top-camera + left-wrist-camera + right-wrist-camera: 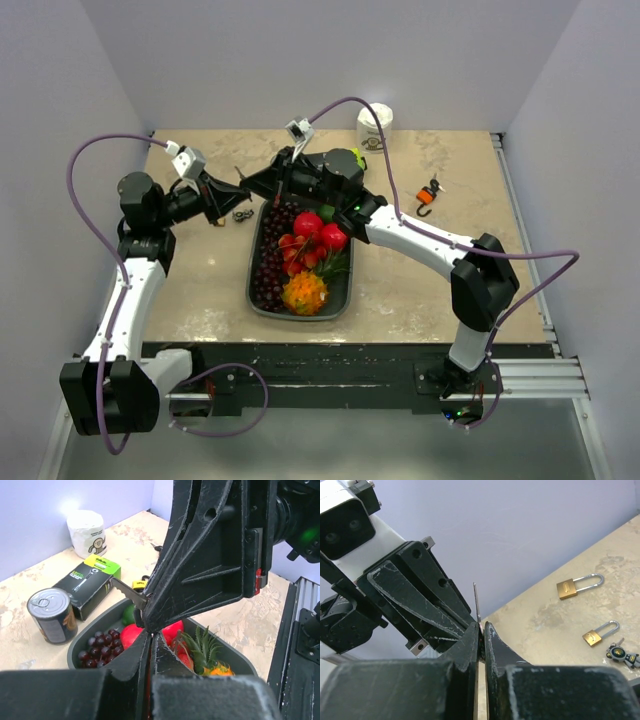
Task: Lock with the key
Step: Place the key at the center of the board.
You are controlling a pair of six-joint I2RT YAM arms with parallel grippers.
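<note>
My right gripper (481, 627) is shut on the key (476, 602), whose thin blade stands up edge-on from between its fingertips. In the left wrist view the same key (125, 591) juts left out of the right gripper (145, 603). My left gripper (151, 633) is shut, tips right under the right gripper's tip; I cannot tell whether it pinches the key. Both grippers, left (234, 192) and right (254, 186), meet in the air above the tray's far left corner. Two brass padlocks (577, 586) (600, 632) lie on the table below, shackles up.
A grey tray (262, 300) of grapes, red fruit and an orange fruit sits mid-table. A tin can (51, 615), a green-and-black box (87, 582) and a paper roll (375, 125) stand at the back. An orange hook (428, 196) lies to the right. A small keyring figure (622, 655) lies by the padlocks.
</note>
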